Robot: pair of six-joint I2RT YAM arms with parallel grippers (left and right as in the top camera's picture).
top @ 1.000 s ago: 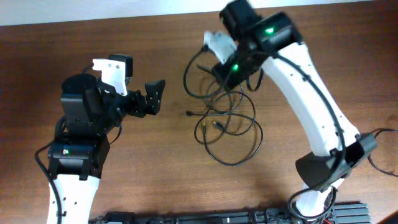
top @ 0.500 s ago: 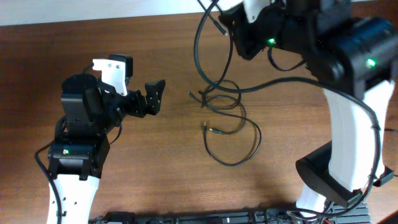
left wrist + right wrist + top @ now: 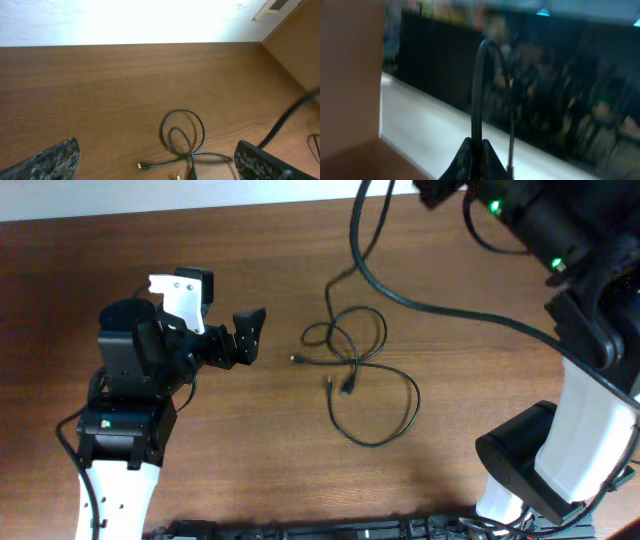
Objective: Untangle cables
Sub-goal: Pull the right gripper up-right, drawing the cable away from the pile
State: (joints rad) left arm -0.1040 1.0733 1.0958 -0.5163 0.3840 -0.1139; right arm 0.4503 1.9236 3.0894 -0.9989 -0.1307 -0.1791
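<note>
Lifting has thinned the pile. A second ago your right pincer (image 3: pixel 477 159) hung above the knot. Now it is hauled high and well away from the left pincer (image 3: pixel 250 335), clenched on one black cord (image 3: pixel 357 255) that rises off the worktop (image 3: pixel 250 440) and out of the overhead view. The rest of the cables (image 3: pixel 350 362) lie flat just ahead of the left pincer, a small loop crossed over a larger one, with fewer turns than before. The left pincer is released, jaws wide, holding nothing, and it has not moved. That reads as one cord pulling clear. Its lower run leads down into the loops, and I cannot tell whether it is still caught there.
</note>
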